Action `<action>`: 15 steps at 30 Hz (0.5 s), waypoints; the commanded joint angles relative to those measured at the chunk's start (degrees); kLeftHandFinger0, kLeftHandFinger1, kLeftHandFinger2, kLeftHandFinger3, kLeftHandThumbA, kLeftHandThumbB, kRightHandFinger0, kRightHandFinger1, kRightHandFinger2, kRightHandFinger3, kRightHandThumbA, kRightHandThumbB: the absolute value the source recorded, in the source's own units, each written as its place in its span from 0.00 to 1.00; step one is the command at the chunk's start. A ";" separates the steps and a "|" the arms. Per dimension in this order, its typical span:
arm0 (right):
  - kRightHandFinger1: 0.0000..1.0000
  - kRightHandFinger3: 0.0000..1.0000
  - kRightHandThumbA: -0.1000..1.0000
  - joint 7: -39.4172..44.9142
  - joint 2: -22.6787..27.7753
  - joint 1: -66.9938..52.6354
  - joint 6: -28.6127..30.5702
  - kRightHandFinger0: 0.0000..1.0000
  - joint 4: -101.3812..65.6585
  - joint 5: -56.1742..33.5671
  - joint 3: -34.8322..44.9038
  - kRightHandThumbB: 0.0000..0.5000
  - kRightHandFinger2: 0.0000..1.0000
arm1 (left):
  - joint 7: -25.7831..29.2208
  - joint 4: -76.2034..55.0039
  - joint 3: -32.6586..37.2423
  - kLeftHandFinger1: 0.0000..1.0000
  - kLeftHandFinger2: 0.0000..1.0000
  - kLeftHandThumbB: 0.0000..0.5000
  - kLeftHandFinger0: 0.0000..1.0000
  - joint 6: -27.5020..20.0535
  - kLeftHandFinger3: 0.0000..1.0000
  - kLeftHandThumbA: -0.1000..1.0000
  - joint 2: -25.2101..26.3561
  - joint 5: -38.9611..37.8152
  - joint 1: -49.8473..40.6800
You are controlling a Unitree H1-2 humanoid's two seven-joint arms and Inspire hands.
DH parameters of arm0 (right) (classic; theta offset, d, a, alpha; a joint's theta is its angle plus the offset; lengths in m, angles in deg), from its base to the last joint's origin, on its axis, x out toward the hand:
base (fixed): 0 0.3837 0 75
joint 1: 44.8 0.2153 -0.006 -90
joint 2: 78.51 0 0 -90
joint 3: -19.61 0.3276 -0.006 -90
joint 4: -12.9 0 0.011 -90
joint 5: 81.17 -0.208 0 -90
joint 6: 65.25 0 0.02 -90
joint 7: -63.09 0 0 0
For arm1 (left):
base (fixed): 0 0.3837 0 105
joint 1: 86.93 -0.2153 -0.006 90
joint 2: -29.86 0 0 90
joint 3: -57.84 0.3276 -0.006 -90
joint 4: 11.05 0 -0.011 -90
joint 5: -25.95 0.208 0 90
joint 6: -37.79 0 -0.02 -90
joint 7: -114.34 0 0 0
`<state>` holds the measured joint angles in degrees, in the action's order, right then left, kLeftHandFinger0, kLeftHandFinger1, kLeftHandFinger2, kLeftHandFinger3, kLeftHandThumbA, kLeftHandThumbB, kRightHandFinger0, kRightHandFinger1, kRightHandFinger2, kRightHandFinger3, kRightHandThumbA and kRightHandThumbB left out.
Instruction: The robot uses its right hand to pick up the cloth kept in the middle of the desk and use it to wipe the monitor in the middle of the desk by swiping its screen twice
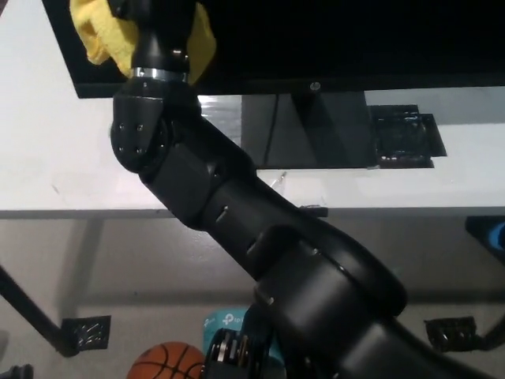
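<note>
Head view: cloth already lifted and pressed to the screen, wiping under way.

The black right hand (155,35) is closed around the yellow cloth (99,35), which bulges out on both sides of it against the lower left part of the monitor (331,39), just above the bezel. Pickup looks done; how many of the 2 swipes are finished cannot be told. The white desk (55,158) lies below the hand. The left hand is not in view.
</note>
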<state>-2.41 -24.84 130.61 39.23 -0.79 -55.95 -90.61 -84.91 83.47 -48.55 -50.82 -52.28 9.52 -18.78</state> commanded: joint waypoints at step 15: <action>0.00 0.31 0.00 2.59 11.88 -2.90 3.95 0.00 -1.12 10.28 -11.56 0.31 0.17 | -2.23 3.51 -0.12 0.49 0.62 0.31 0.47 -5.65 0.75 0.06 1.29 0.02 -1.38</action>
<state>-1.15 -19.16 127.36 40.32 -0.64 -52.08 -97.73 -85.63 86.60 -48.53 -52.10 -52.29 9.56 -18.90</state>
